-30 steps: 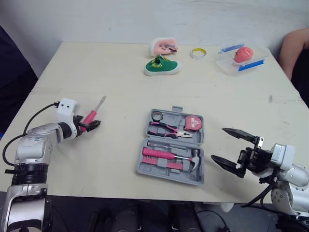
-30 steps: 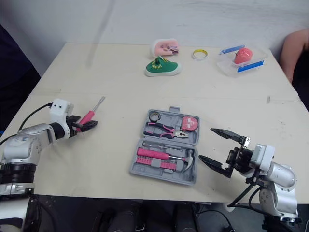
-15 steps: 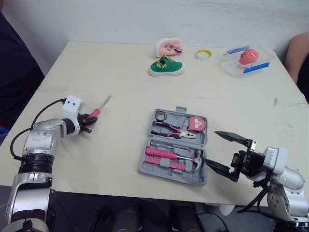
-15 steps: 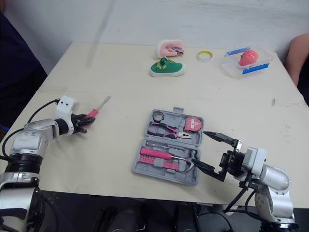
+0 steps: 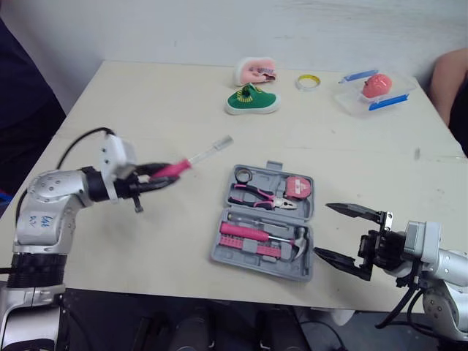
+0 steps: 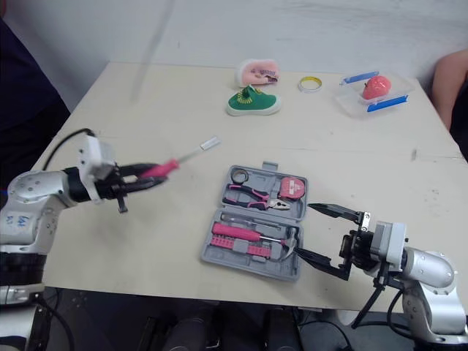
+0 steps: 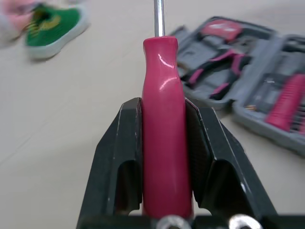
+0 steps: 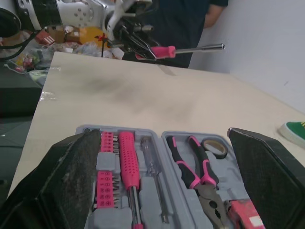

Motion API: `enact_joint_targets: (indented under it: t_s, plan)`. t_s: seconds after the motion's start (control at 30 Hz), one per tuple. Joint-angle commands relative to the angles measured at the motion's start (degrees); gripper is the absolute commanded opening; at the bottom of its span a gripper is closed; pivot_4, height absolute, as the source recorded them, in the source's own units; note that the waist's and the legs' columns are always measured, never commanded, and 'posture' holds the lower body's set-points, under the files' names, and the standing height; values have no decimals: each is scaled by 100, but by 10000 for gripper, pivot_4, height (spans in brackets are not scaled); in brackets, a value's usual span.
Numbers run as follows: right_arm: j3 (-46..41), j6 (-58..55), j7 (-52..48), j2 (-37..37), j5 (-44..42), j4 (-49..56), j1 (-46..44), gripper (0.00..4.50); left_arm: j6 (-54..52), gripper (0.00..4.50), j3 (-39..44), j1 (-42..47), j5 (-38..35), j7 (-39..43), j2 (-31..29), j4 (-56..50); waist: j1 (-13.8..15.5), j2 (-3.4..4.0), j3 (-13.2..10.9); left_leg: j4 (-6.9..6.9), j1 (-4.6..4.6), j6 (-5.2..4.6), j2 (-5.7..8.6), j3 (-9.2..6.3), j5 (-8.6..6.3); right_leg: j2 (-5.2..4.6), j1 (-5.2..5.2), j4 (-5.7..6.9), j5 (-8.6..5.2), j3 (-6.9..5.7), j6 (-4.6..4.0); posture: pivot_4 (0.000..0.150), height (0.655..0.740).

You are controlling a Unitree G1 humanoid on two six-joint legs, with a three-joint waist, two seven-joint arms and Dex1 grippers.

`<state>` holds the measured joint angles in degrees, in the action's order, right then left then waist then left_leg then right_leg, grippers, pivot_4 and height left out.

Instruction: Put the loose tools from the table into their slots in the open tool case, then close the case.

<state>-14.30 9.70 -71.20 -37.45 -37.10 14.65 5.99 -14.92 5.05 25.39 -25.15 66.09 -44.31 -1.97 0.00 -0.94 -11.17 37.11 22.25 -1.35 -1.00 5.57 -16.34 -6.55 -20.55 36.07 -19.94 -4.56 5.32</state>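
Note:
A pink-handled screwdriver (image 5: 191, 159) hangs above the table, left of the open grey tool case (image 5: 219, 254), its metal shaft aimed toward the case. My left gripper (image 5: 167, 175) is shut on the handle; in the left wrist view both pads clamp the pink handle (image 7: 163, 119). Pliers (image 5: 262, 197), a tape measure (image 5: 293, 188), a hammer (image 5: 295, 241) and a pink bit driver (image 5: 245, 232) lie in the case. To the right of the case, near the table's front edge, my right gripper (image 5: 325, 229) stands open around nothing.
At the back of the table lie a green shoe (image 5: 252, 100), a pink shoe (image 5: 256, 71), a roll of tape (image 5: 308, 82) and a clear box with a pink object (image 5: 373, 91). A person's arm (image 5: 447, 77) shows at the far right.
My left gripper has shut on the screwdriver, lifted it off the table and carried it right toward the case. The right gripper stays open beside the case.

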Motion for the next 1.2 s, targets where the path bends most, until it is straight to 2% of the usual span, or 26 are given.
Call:
enact_joint_targets:
  t_s: [0.03, 0.27, 0.43, 0.57, 0.87, 1.2]
  plan:
    - [-308, -296, 64, -177, -282, 299, 168, 45000, -264, 5718, -468, -18, -88, 324, -126, -886, 3, 0, 0, 1, 3, -1, 0, -1, 0, 0, -1, 0, 0, 0, 0, 1500, 7400]
    - [-545, -598, -303, -562, -384, 420, 631, 45000, -1162, 5718, -1703, 59, 489, 14, -107, -2029, -3, 7, -4, -2, 2, -9, -2, 0, 0, 6, 0, -3, 0, 1, 0, 1500, 7400]
    - [-551, -721, -501, -642, -374, 510, 913, 45000, -1676, 5718, -2355, 118, 864, -98, -154, -2368, 7, 6, -4, 2, 3, -14, -2, -1, 0, 6, 4, -5, 0, 2, 0, 1500, 7400]
    - [-527, -630, -766, -578, -294, 270, 1152, 45000, -1993, 5718, -2991, 382, 1288, -372, 231, -2324, 18, 6, -4, 2, 2, -16, -1, -2, 0, 6, 6, -7, 0, 2, 0, 1500, 7400]
    - [-526, -275, -1092, -405, -136, -80, 1337, 45000, -2435, 5718, -3415, 708, 1518, -533, 579, -2396, 49, 6, -4, 8, 3, -18, 0, -4, 2, 6, 7, -6, 0, 2, 1, 1500, 7400]
    - [-563, 104, -1373, -270, -132, -360, 1574, 45000, -2414, 5718, -3423, 720, 1627, -360, 360, -2359, 89, 6, -4, 8, 2, -17, 0, -6, 2, 5, 10, -8, 0, 1, 1, 1500, 7400]
